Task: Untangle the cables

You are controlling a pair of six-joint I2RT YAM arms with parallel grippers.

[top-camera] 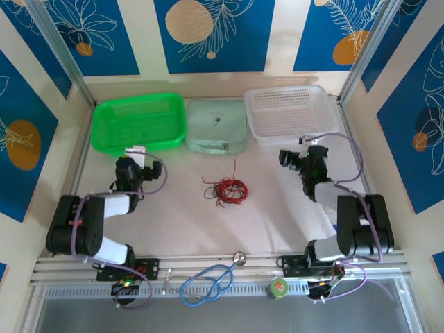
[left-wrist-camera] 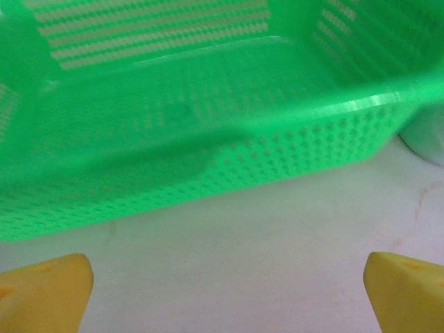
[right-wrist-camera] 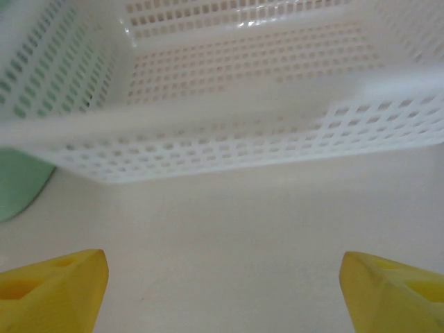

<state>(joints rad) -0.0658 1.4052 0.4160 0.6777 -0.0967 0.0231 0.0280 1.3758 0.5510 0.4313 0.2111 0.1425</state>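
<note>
Walls (top-camera: 215,31): cream panels with blue leaf-print sections, enclosing the work area on three sides.
Table (top-camera: 180,222): white, matte surface; bare directly under both pairs of fingers.
Green basket (left-wrist-camera: 374,104): perforated; its near wall stands just ahead of the left fingers (left-wrist-camera: 45,295).
White basket (right-wrist-camera: 208,118): lattice walls; just ahead of the right fingers (right-wrist-camera: 48,288).
Pale green case (top-camera: 216,125): between the two baskets, ahead of and inboard of both fingertip pairs.
Left gripper (left-wrist-camera: 225,291): yellow fingers spread wide, grasping nothing.
Right gripper (right-wrist-camera: 222,291): yellow fingers spread wide, grasping nothing.
Cables (top-camera: 227,189): red and black tangle on the table, between the two grippers, behind both sets of fingertips, well apart from each.
Blue stethoscope (top-camera: 208,284): on the near rail, far behind the fingers.
</note>
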